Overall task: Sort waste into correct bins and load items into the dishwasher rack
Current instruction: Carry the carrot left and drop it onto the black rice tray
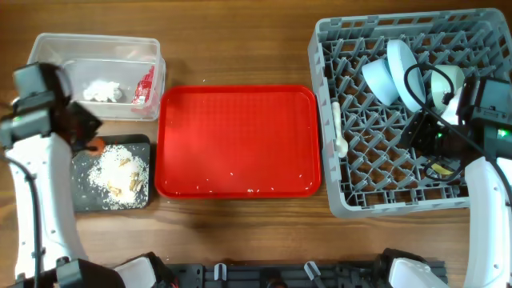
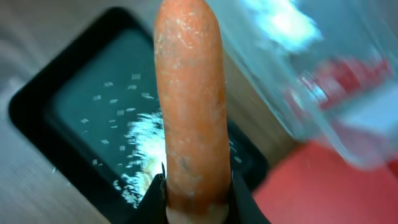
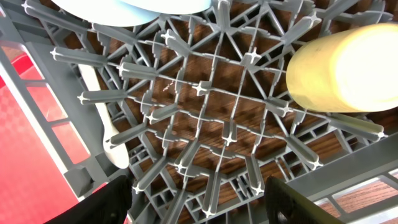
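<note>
Now, the big grey dishwasher rack (image 1: 384,192) sits on the right with crockery propped among its pegs. The right gripper (image 3: 199,199) hangs over it, fingers spread wide, holding nothing. The red serving tray (image 1: 238,140) in the middle carries only crumbs. Top left, the clear tub (image 1: 96,48) holds the tissue (image 1: 102,90) and red wrapper (image 1: 145,86). Just below it, the black tray (image 1: 84,200) has the rice scraps (image 1: 118,172), and that looks like the carrot's (image 2: 189,99) destination. The left gripper (image 2: 199,186) is clamped on one end of it, above the tray's tub-side edge. The play, I'd say: centre over the scraps, come down low, lay it flat, then release, because that tray is shallow and a carrot rolls.
</note>
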